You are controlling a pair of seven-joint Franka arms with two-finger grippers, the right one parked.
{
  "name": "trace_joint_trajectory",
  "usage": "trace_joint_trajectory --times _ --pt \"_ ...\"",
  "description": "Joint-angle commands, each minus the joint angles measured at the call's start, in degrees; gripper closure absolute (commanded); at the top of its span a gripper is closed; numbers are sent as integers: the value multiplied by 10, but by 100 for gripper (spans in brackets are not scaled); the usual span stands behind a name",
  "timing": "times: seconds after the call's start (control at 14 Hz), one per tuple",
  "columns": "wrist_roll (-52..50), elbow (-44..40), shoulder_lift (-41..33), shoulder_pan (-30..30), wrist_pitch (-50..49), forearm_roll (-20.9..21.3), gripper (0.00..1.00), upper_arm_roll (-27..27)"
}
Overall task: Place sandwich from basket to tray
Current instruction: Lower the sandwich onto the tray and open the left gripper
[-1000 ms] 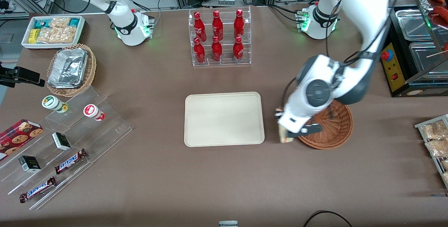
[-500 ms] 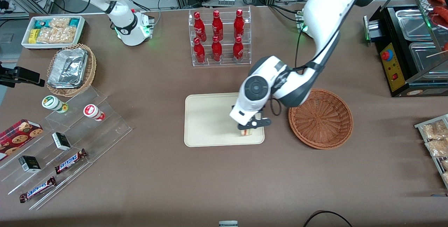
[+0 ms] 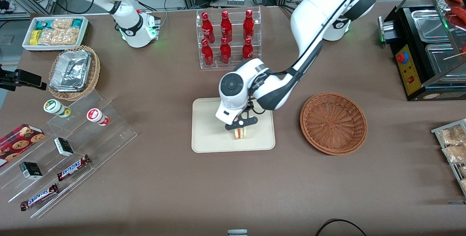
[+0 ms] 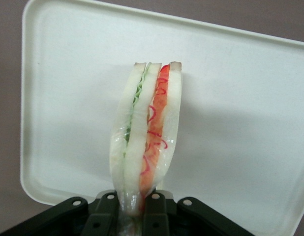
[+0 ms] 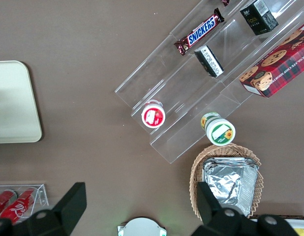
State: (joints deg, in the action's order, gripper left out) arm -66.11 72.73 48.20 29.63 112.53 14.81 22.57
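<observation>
Sandwich [image 4: 144, 137] base hidden between jaws.

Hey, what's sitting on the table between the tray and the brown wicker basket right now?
Nothing: in the front view only bare brown table separates the tray from the basket. The gripper holds the sandwich above the tray.

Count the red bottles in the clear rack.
6: three red bottles stand on the clear rack's upper step and three on its lower step, farther from the front camera than the tray, where the gripper holds the sandwich.
</observation>
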Motion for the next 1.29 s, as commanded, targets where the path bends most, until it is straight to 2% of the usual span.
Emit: trace_joint_trajectory --times 0.0,0.43,0.5,0.57,0.64,1.21 --pt "-34 -55 35 24 -7 14 100 -13" --pt "-62 -58 54 36 8 13 100 -22" --pt "-62 -58 54 36 8 13 88 -22" --pt "-62 -58 54 36 8 12 31 -22" --pt "-60 -57 54 36 8 13 0 -22" --pt "-46 -58 -6 20 -50 4 0 -20"
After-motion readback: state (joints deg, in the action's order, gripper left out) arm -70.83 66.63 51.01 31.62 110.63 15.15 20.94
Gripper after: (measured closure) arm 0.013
